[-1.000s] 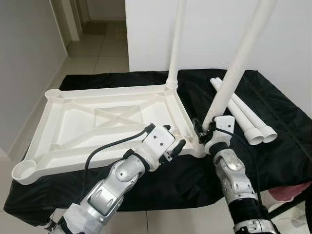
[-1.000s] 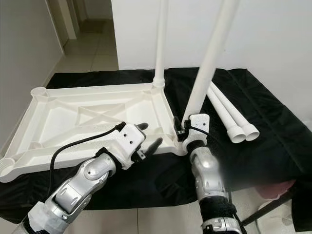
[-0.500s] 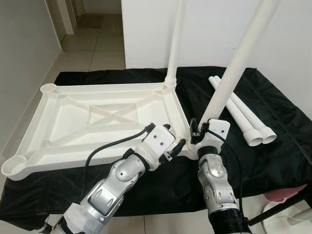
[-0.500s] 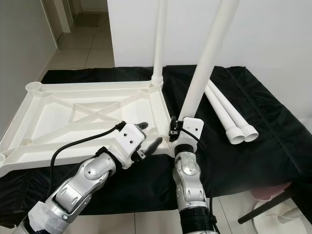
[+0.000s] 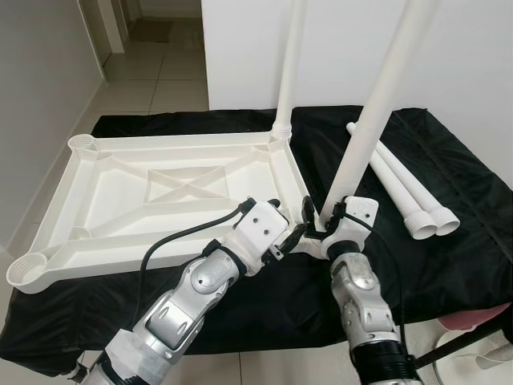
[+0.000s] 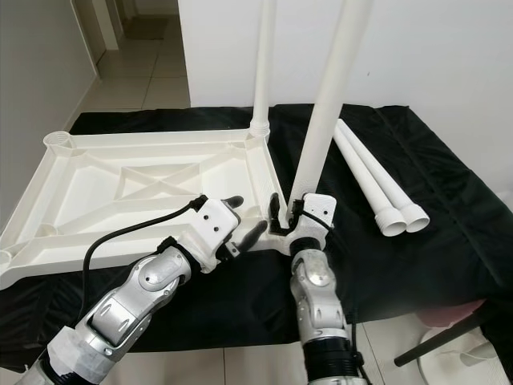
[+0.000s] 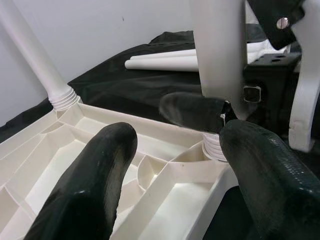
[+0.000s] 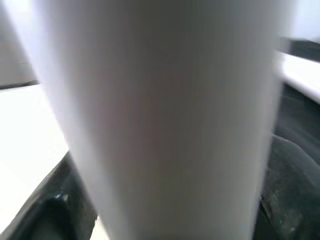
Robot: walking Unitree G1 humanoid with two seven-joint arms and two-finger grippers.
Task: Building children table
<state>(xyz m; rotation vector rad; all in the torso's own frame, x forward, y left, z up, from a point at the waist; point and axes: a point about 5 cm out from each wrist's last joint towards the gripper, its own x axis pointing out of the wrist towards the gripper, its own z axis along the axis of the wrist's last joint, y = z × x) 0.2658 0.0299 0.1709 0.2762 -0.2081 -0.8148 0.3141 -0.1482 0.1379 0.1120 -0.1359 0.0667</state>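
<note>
- Left eye view: you had the white tabletop (image 5: 160, 192) upside down on the black-draped bench (image 5: 449, 265), one leg (image 5: 290, 64) upright in its far corner and two spare legs (image 5: 405, 188) lying well to the right.
- Right eye view: your right claw (image 6: 282, 218) was open around the near leg (image 6: 325, 104), standing at the near corner socket.
- Left wrist view: your left claw (image 7: 165, 165) gaped wide over that corner, gripping nothing.
- Right wrist view: the near leg sat blurred between the fingers (image 8: 287, 170).
</note>
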